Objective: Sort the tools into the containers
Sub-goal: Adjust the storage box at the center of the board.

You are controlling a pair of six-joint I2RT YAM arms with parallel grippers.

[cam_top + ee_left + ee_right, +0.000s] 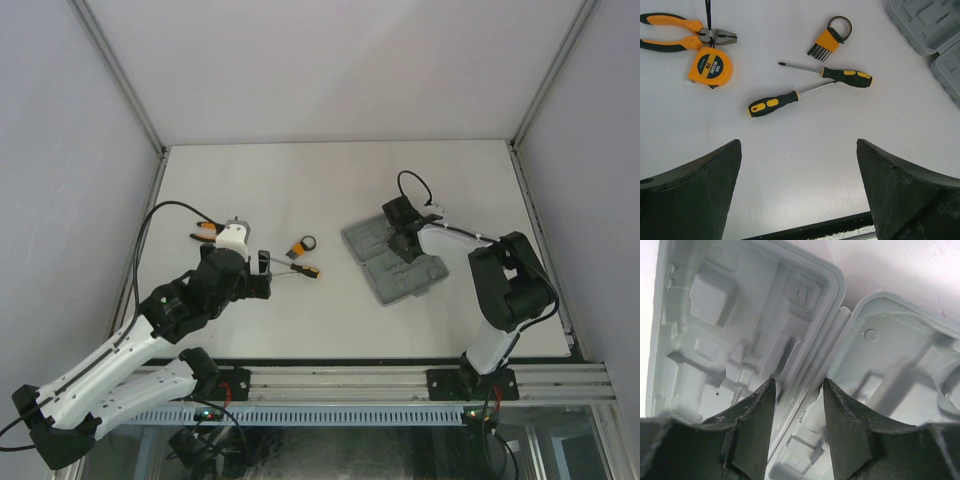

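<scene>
The grey tool case lies open and flat at centre right, and its moulded compartments hold nothing. My right gripper is down on it, its jaws closing around the doubled rim at the hinge. My left gripper is open and empty above bare table. Ahead of it lie two yellow-and-black screwdrivers, the hex-key set, the tape measure and the pliers. In the top view the pliers, hex-key set and a screwdriver show.
The white table is walled at the back and both sides. The case corner shows at the top right of the left wrist view. The table's front edge and rail lie just below the left fingers.
</scene>
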